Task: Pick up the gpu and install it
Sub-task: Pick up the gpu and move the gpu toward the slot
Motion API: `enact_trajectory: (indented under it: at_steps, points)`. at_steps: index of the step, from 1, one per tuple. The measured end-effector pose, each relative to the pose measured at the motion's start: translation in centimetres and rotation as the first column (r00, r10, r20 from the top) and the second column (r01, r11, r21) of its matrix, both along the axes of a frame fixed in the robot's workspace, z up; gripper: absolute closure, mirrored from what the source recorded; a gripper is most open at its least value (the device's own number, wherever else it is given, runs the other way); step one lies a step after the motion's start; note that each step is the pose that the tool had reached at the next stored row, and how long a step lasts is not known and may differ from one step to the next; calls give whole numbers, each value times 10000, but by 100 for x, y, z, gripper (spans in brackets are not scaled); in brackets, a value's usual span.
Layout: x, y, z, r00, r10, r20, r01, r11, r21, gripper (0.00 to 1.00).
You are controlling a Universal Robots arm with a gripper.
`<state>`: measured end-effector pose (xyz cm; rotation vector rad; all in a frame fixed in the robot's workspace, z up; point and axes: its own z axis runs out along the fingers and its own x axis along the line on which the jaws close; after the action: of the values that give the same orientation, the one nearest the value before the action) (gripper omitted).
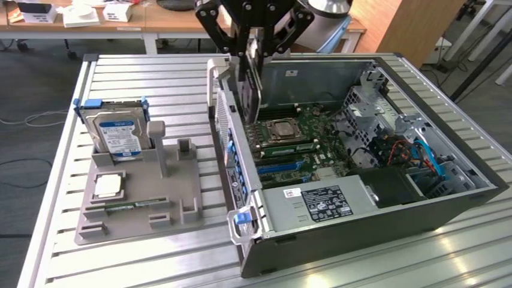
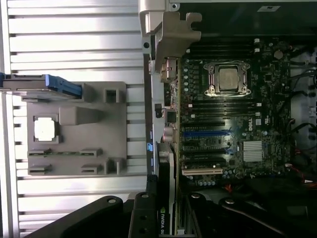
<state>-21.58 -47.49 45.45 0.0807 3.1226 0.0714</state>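
The gpu carries a green-and-white Nvidia brand mark on its black edge. White lettering on the motherboard, beside the silver heatsink, appears to read Dell. The power supply bears a black label with symbols and fine print too small to read. The drive has a blue-and-white label whose print cannot be read.

A workshop-like lab: slatted aluminium bench, open computer case, wooden desks behind.
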Motion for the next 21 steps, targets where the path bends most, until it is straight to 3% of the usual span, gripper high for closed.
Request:
enact_trajectory:
  at_steps: [21]
  points:
    - [802,-15,-6,10000,60,-8,-60,10000,1,73]
